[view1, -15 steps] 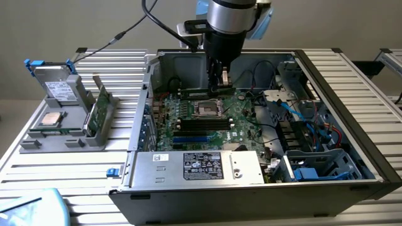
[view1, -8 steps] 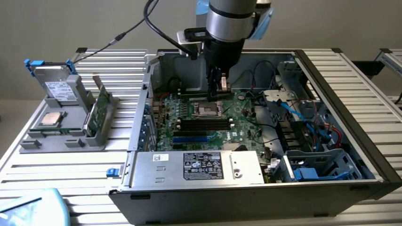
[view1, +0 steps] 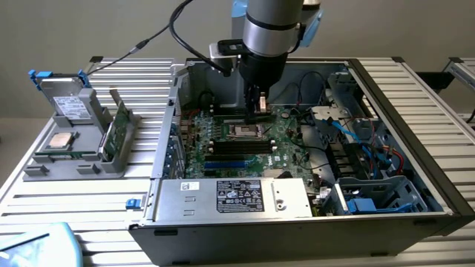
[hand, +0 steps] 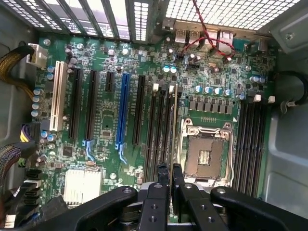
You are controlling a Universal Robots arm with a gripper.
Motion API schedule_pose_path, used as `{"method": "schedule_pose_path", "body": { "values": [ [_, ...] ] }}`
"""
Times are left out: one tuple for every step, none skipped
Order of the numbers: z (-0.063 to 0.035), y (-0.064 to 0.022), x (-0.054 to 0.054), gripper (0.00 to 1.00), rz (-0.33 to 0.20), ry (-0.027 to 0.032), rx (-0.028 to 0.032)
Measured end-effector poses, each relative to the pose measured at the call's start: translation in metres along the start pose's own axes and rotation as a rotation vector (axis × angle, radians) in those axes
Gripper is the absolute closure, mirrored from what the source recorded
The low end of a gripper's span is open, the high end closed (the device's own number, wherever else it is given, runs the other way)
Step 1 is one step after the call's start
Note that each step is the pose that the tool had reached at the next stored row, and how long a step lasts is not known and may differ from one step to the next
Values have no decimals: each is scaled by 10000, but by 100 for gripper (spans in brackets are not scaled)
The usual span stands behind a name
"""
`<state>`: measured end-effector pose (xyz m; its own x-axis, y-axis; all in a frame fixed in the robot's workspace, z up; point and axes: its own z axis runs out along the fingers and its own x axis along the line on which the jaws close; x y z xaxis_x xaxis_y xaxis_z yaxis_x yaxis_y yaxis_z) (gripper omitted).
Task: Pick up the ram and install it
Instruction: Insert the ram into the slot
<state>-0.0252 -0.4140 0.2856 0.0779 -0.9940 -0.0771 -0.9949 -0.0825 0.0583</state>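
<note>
My gripper is shut on the ram. In the wrist view the ram shows edge-on as a thin strip running out from between the two black fingers. It hangs over the black memory slots beside the CPU socket, roughly parallel to them. I cannot tell whether its lower edge touches a slot. In the exterior view the gripper stands upright inside the open computer case, just above the motherboard near the socket.
More black slots lie on the socket's other side. A blue expansion slot and a white one are further off. On the exterior view's left, a grey fixture holds a broad green card and a drive. The power supply and cables crowd the case.
</note>
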Motion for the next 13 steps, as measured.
{"method": "schedule_pose_path", "body": {
  "values": [
    [11,-1,1,86,87,14,5],
    [22,-1,2,86,168,29,10],
    [32,-2,3,86,235,49,13],
    [42,-2,3,86,282,80,14],
    [50,-3,4,86,307,118,13],
    [58,-3,5,86,326,160,11],
    [67,-4,5,86,340,200,10],
    [76,-5,6,86,352,243,8],
    [84,-5,6,86,362,280,6],
    [94,-6,7,86,369,315,4],
    [105,-6,8,86,375,349,2],
    [115,-7,9,86,380,375,1],
    [129,-8,10,86,385,401,-1]
  ]
}}
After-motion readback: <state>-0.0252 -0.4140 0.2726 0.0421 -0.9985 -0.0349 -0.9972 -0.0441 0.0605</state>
